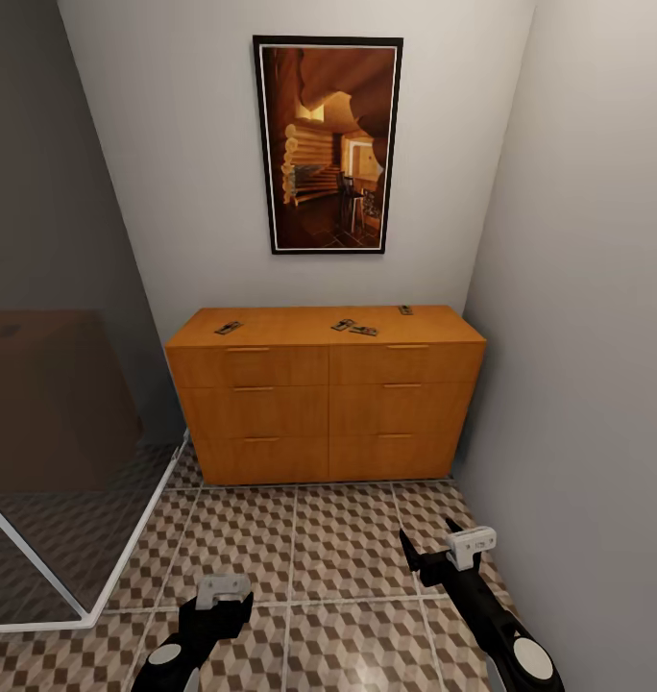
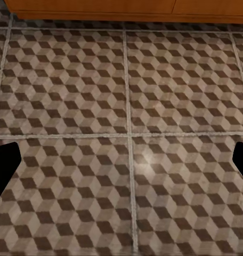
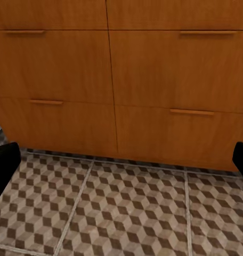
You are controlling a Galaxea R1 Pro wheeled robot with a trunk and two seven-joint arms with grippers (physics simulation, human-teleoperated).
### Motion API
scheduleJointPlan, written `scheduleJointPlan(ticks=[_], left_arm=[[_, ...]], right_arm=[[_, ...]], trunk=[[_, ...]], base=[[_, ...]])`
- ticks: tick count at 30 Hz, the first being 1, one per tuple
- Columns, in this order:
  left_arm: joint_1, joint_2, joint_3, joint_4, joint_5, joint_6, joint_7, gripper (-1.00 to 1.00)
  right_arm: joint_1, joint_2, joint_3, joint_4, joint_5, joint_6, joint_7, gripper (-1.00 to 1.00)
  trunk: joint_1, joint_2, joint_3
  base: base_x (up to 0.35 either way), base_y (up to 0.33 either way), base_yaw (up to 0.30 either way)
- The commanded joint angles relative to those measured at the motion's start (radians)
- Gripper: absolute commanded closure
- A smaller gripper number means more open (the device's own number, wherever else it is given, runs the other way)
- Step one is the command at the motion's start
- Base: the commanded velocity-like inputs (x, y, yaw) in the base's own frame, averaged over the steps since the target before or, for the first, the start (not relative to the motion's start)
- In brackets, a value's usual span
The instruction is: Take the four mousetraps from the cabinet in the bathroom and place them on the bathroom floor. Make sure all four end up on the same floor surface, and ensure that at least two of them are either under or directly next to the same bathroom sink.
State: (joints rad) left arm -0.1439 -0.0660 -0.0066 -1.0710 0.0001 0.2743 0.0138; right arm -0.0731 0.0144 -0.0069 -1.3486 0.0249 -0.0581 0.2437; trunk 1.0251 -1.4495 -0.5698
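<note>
Approach step: four tan wooden mousetraps (image 1: pixel 353 327) atop orange-brown wooden cabinet (image 1: pixel 328 404); both hands spread, empty. Next: drive closer, reach.

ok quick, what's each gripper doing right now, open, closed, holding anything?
Left gripper: open, fingers spread wide, holding nothing, hanging over the bathroom floor.
Right gripper: open, empty, pointing at the cabinet.

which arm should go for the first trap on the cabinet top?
Probably right. The right claw is open, raised and nearer the cabinet; three mousetraps lie centre-to-right on its top. The left claw hangs lower, aimed at the floor; it suits the lone left trap.
</note>
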Motion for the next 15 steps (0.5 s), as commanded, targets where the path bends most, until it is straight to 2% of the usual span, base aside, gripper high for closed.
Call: scheduleJointPlan(ticks=[1, 7, 9, 14, 15], left_arm=[[0.0, 0.0, 0.0, 0.004, 0.0, 0.005, 0.001, -1.0], [0.0, 0.0, 0.0, 0.027, -0.001, 0.004, 0.002, -1.0], [0.0, 0.0, 0.0, 0.035, -0.001, 0.004, 0.002, -1.0], [0.0, 0.0, -0.001, 0.062, -0.002, 0.003, 0.002, -1.0], [0.0, 0.0, -0.001, 0.078, -0.002, 0.002, 0.002, -1.0]], right_arm=[[0.0, 0.001, -0.002, 0.0, 0.002, -0.005, 0.004, -1.0], [0.0, 0.002, -0.003, 0.0, 0.002, -0.007, -0.005, -1.0], [0.0, 0.001, -0.003, -0.001, 0.003, -0.002, -0.031, -1.0], [-0.003, -0.001, -0.004, -0.029, 0.003, 0.035, -0.133, -1.0], [-0.009, -0.001, -0.004, -0.059, 0.003, 0.07, -0.186, -1.0]], trunk=[[0.0, -0.001, -0.001], [0.0, -0.001, -0.001], [0.0, -0.001, -0.001], [0.0, -0.001, -0.001], [0.0, -0.001, -0.001]], base=[[0.0, 0.0, 0.0], [0.0, 0.0, 0.0], [0.0, 0.0, 0.0], [0.0, 0.0, 0.0], [0.0, 0.0, 0.0]])
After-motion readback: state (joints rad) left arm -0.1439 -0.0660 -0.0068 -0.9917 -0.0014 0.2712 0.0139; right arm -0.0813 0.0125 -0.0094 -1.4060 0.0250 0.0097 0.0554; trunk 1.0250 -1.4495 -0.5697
